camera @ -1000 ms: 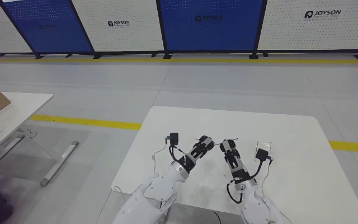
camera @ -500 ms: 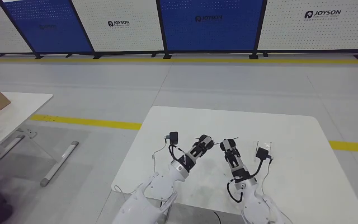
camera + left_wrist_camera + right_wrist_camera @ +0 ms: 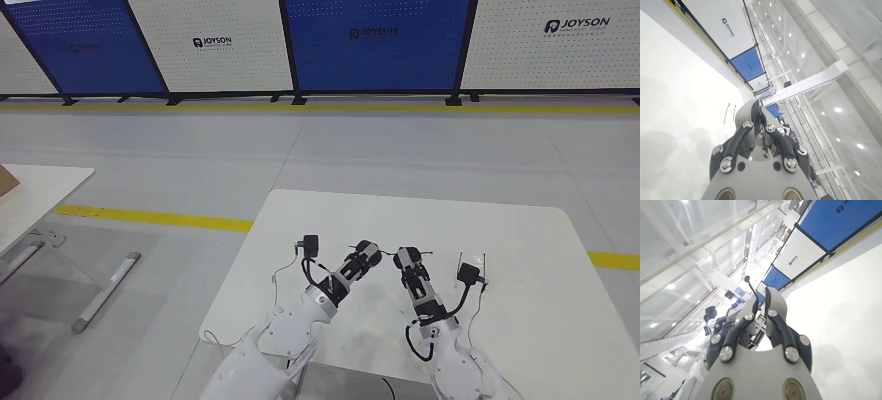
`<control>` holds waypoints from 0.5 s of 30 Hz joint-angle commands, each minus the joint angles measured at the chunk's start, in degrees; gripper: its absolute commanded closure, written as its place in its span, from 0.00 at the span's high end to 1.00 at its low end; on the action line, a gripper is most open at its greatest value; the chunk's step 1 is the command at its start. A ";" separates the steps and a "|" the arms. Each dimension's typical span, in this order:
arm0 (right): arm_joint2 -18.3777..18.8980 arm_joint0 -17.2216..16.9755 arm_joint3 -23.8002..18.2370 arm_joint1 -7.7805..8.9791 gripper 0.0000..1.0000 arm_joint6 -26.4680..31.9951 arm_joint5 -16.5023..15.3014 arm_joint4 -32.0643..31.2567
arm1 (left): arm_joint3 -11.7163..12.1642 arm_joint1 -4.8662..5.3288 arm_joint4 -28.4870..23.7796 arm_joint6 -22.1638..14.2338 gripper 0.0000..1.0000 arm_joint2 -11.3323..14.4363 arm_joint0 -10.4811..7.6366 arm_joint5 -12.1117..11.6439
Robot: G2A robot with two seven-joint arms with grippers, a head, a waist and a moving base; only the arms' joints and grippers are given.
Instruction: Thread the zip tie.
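Right gripper [image 3: 761, 296] has the zip tie [image 3: 747, 278] loose between its fingers, head jutting past its fingertips; left gripper [image 3: 759, 108], just left, pinches what seems its tail

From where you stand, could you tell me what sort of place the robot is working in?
Probably a factory hall or industrial test floor: blue and white perforated partition panels fence off the area, a yellow line marks the grey floor, and ceiling lights hang high overhead.
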 commanded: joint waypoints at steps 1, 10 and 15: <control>0.07 -0.05 -0.06 -0.04 0.07 -0.05 0.00 -0.05 | 0.03 -0.02 -0.02 -0.03 0.00 0.02 -0.02 0.01; 0.28 0.01 0.04 -0.21 0.00 0.25 0.00 -1.21 | -0.03 -0.07 -0.16 -0.16 0.00 -0.02 -0.10 0.06; 0.14 0.31 0.25 -0.41 0.00 1.22 0.00 -1.29 | -0.05 -0.08 -0.11 -0.31 0.00 -0.06 -0.07 -0.04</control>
